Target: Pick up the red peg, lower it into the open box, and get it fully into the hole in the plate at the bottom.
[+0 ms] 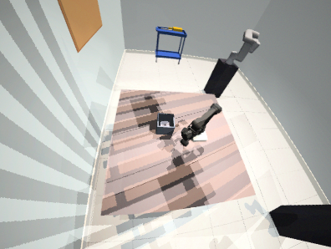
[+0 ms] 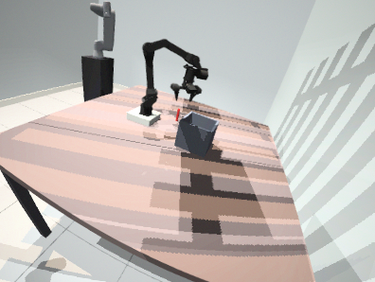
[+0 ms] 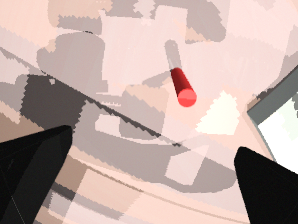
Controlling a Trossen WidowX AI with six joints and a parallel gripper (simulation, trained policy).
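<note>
The red peg [image 2: 178,114] [image 3: 182,85] stands upright on the table between the arm's base and the box, seen from above in the wrist view. It cannot be made out in the top view. The open dark grey box [image 1: 165,130] [image 2: 189,138] stands on the table; its edge [image 3: 274,94] shows at the right of the wrist view. A pale plate [image 1: 165,124] shows inside it, its hole too small to make out. My gripper [image 2: 184,99] [image 3: 156,146] is open and empty, pointing down above the table. The peg stands below it, beyond the fingertips in the wrist view.
The arm's white base block [image 1: 202,138] [image 2: 142,117] sits near the peg. A second grey arm [image 1: 246,46] [image 2: 108,30] stands on a black pedestal beyond the table. A blue cart [image 1: 170,33] stands at the back of the room. Shadows streak the table [image 1: 138,167] [image 2: 95,156].
</note>
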